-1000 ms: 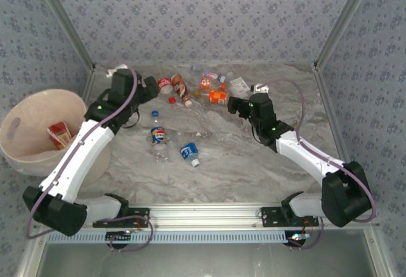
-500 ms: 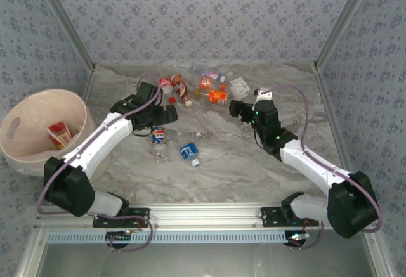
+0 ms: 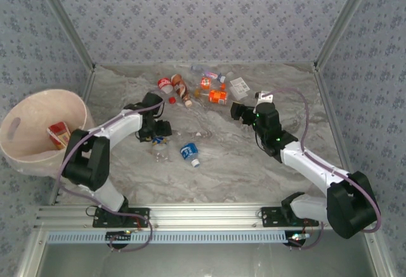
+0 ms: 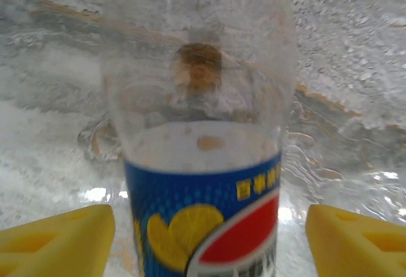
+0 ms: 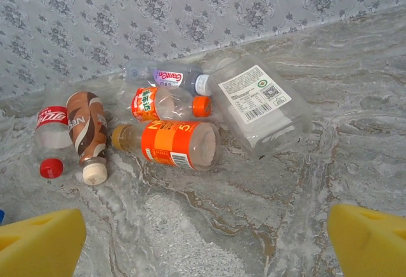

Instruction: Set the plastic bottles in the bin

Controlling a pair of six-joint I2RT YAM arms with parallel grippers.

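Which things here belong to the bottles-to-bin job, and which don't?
Job: Pepsi bottle, blue-label bottle, orange-label bottle, orange-cap bottle, brown-label bottle, red-label bottle, white-label clear bottle, bin.
Not job: marbled table, wallpapered walls, aluminium rail.

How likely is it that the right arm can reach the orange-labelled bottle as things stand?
Probably yes: the orange-labelled bottle lies ahead of the open right gripper, with bare table between them.

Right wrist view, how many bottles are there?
6: red and brown at left, purple-labelled behind, small orange and large orange central, big clear at right. Others may be hidden.
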